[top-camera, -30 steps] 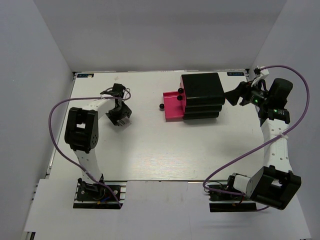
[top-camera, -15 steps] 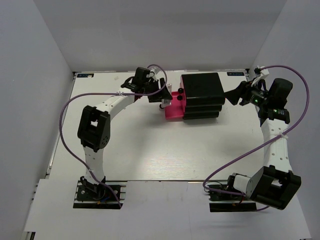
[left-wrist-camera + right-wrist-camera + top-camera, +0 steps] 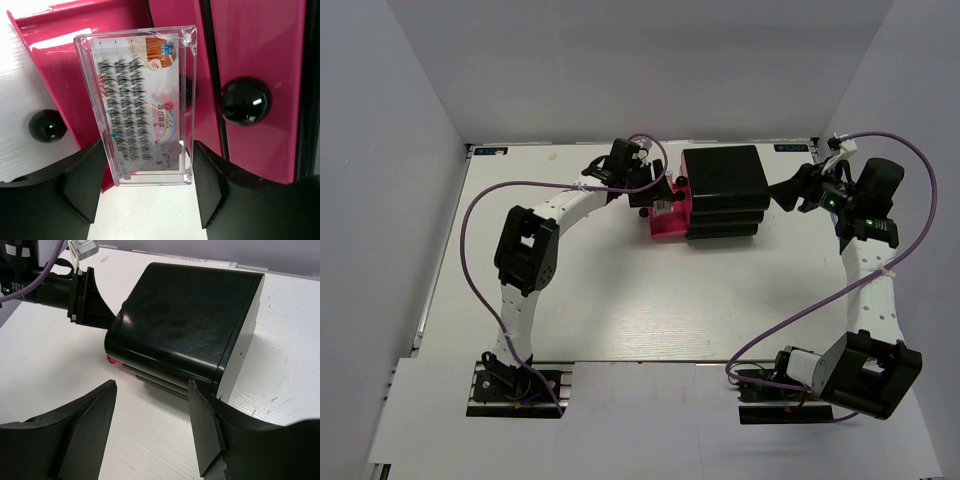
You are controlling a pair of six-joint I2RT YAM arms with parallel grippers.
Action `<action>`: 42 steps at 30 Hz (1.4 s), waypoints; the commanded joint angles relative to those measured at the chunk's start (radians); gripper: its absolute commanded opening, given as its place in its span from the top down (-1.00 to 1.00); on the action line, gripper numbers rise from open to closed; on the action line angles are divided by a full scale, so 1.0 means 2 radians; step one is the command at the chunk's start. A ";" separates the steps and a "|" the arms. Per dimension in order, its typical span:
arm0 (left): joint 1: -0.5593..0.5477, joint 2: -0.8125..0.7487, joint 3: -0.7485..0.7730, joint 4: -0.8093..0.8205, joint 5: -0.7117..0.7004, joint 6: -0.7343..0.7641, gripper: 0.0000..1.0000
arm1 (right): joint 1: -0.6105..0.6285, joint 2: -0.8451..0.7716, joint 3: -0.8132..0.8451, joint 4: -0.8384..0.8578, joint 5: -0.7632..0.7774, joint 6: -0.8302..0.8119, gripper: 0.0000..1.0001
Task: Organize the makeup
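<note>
The left jaws are clamped on the long sides of a clear lash case (image 3: 142, 105), which is held upright at the centre of the left wrist view. Rows of black lashes and a printed card are seen inside it. Behind the case a pink drawer (image 3: 60, 65) stands pulled out, with its black knob (image 3: 46, 125) at the left. A second knob (image 3: 245, 100) is noted on a shut drawer front at the right. In the top view the case is located at the open drawer, left of the black box (image 3: 725, 185), at the upper centre of the tabletop (image 3: 620, 290). The right jaws are spread and released, just beside the box's right side. Contact cannot be told.
</note>
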 commanded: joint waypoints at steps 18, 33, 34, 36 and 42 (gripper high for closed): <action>-0.013 0.015 0.038 -0.030 -0.063 -0.028 -0.96 | 0.000 0.000 0.001 0.020 -0.005 0.000 -0.32; -0.013 -0.064 -0.028 0.015 -0.028 -0.008 -0.56 | -0.001 0.003 0.004 0.013 0.008 -0.006 -0.32; -0.004 -0.093 -0.050 0.024 -0.027 -0.007 -0.07 | 0.000 0.004 0.005 0.014 0.015 -0.006 -0.28; 0.009 -0.119 -0.120 0.058 -0.033 -0.005 0.50 | 0.001 0.008 0.007 0.014 0.020 -0.027 -0.19; 0.052 -0.151 -0.194 0.071 -0.062 -0.003 1.00 | 0.004 0.042 0.028 0.007 0.050 -0.041 0.44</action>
